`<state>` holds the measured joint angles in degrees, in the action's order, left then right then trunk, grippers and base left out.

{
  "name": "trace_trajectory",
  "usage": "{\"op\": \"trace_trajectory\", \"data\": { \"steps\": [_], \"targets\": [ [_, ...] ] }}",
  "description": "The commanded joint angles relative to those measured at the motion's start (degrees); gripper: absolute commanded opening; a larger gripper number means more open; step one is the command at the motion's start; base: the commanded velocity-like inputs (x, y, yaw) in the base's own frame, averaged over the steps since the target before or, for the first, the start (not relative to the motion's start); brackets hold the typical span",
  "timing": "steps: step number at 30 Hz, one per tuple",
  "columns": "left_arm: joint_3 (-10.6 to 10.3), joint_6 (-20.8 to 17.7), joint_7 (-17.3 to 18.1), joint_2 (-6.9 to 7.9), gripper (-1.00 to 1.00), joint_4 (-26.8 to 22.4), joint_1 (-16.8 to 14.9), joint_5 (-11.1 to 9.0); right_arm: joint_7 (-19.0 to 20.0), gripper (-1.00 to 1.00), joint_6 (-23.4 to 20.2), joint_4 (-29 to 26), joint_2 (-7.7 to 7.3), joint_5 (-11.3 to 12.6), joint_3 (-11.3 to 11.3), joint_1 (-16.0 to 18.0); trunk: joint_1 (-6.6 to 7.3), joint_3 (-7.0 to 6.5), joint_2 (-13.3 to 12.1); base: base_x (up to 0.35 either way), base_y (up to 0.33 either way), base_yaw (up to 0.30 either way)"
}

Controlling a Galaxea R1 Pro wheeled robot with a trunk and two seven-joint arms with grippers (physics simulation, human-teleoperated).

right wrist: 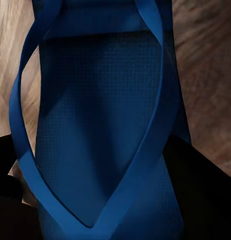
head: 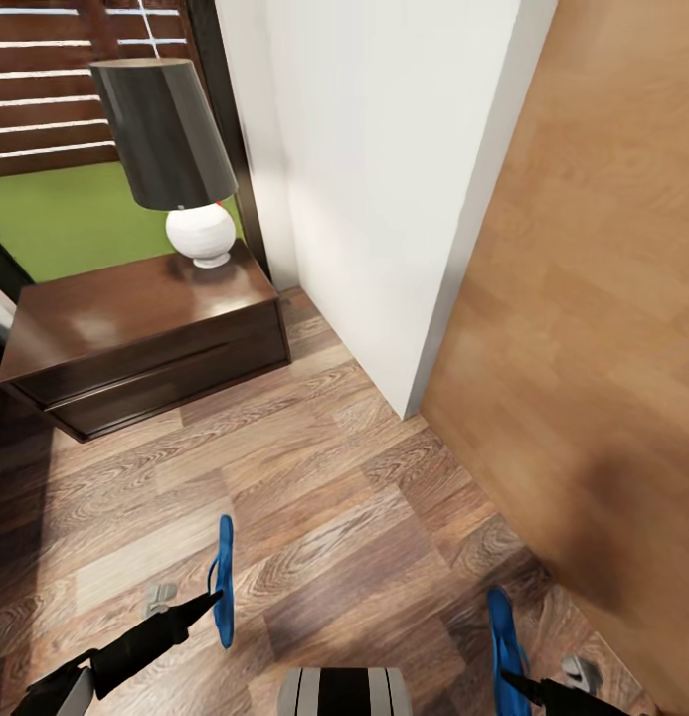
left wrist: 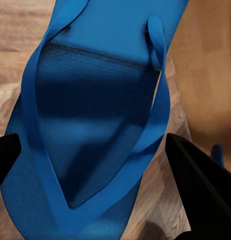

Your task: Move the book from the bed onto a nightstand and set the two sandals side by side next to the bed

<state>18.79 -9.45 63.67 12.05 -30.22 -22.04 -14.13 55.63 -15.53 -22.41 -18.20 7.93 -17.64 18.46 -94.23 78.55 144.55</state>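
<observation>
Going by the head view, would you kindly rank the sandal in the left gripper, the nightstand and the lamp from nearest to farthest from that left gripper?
1. Sandal, held on edge in the left gripper, at lower left.
2. Nightstand, farther back on the left.
3. Lamp, standing on the nightstand's far back corner by the window.

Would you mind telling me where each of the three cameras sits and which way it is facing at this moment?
Head view: on the robot's head, looking forward and down at the wood floor, nightstand and lamp; both arms show, the left gripper and right gripper each holding a sandal.
Left wrist view: near the left gripper, looking along its fingers at the left sandal.
Right wrist view: near the right gripper, looking along its dark fingers at the right sandal.
Shared: both sandals appear in the head view too, and.
</observation>
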Motion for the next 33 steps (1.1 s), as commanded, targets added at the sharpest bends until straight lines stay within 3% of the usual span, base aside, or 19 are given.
{"op": "trace_trajectory", "data": {
  "steps": [1, 33],
  "targets": [
    [0.0, -0.5, 0.2, -0.11, -1.00, 0.1, 0.0, -0.2, 0.0, -1.00, 2.2, 0.5, 0.01, 0.3, -0.1, 0.0, 0.03, -0.19, 0.0, 0.000, 0.000, 0.000],
    [-0.2, -0.5, 0.2, -0.35, -1.00, 0.3, 0.0, -0.2, 0.2, -1.00, 3.0, 0.7, 0.01, 0.5, -0.1, 0.1, 0.86, -7.28, -0.4, 0.000, 0.000, 0.000]
  ]
}}
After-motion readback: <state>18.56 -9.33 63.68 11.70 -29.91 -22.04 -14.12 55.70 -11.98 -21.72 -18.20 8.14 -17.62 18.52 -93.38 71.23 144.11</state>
